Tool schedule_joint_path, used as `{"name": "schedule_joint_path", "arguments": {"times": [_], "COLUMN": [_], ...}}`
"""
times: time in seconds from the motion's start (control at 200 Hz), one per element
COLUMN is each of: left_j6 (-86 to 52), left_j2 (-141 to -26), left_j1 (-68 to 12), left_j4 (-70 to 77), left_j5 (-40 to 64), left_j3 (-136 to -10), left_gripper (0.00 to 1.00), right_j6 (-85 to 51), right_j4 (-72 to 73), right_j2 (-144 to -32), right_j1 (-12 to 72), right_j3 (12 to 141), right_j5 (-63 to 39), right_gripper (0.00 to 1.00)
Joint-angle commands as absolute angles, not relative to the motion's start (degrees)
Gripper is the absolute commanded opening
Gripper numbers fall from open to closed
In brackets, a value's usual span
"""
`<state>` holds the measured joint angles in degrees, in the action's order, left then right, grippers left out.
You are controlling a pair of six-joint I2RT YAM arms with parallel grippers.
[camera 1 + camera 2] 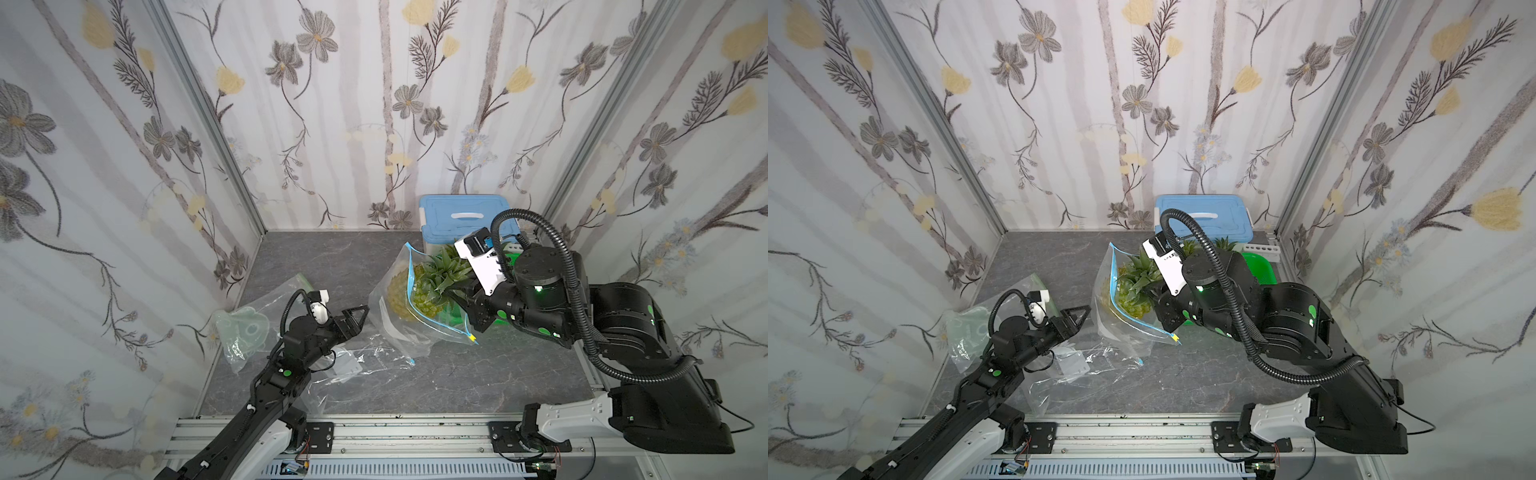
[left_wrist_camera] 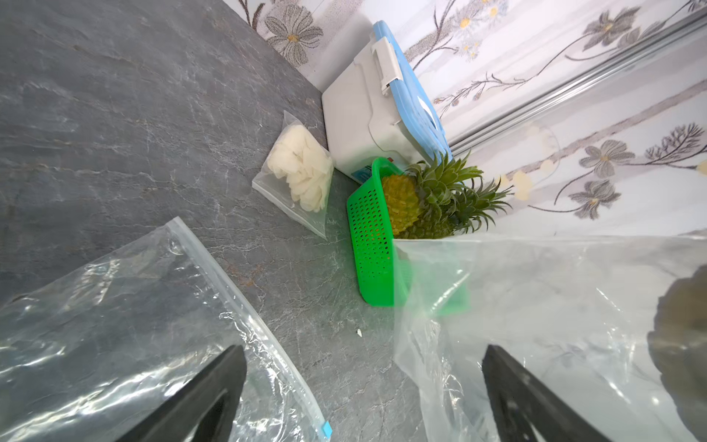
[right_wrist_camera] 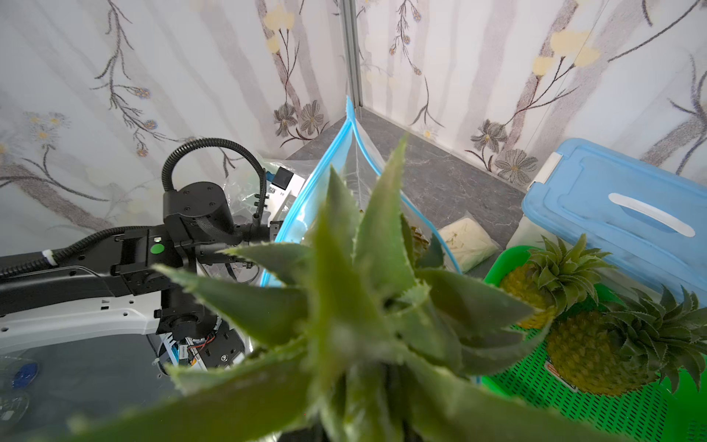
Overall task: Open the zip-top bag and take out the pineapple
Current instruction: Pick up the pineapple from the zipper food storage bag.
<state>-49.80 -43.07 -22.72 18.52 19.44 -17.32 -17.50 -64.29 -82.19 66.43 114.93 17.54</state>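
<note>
Grey tabletop (image 1: 457, 382); pineapple (image 1: 422, 299) hangs above it, crown gripped by the right hand (image 1: 465, 297).

Blue-lidded box (image 1: 465, 220) at back wall on grey marble tabletop (image 1: 457, 382). Green basket (image 2: 373, 245) just in front of box, two spare pineapples (image 3: 589, 356) inside. Small bag of white pieces (image 2: 302, 168) just beside box. Empty clear bags (image 1: 357, 365) and bag with pale green item (image 1: 245, 328) well apart from box.

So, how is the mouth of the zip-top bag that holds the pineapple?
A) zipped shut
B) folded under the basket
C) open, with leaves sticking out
C: in a top view the zip-top bag gapes open and the pineapple pokes its leaves out of it.
</note>
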Motion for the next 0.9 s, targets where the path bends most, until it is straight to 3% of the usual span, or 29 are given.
{"name": "schedule_joint_path", "arguments": {"times": [0.0, 0.355, 0.679, 0.744, 0.899], "left_j6": [-55.64, -69.09, -70.45, -69.75, -65.72], "left_j2": [-44.95, -56.39, -62.66, -61.74, -55.94], "left_j1": [-22.24, -21.79, -26.27, -26.7, -26.88], "left_j4": [35.14, 62.67, 67.5, 65.65, 55.58], "left_j5": [23.3, 27.27, 26.72, 26.49, 23.96], "left_j3": [-16.01, -14.85, -18.03, -18.81, -20.0], "left_gripper": [1.0, 1.0, 0.96, 0.82, 0.16], "right_j6": [-16.78, -15.15, -13.15, -12.88, -12.56], "right_j4": [-57.13, -53.77, -48.8, -48.28, -48.51], "right_j2": [-81.94, -81.66, -82.92, -83.38, -83.94], "right_j1": [66.57, 66.58, 66.65, 66.69, 66.63], "right_j3": [115.63, 115.49, 115.94, 116.32, 116.96], "right_j5": [17.3, 15.75, 14.45, 14.28, 15.26], "right_gripper": [0.0, 0.0, 0.0, 0.0, 0.0]}}
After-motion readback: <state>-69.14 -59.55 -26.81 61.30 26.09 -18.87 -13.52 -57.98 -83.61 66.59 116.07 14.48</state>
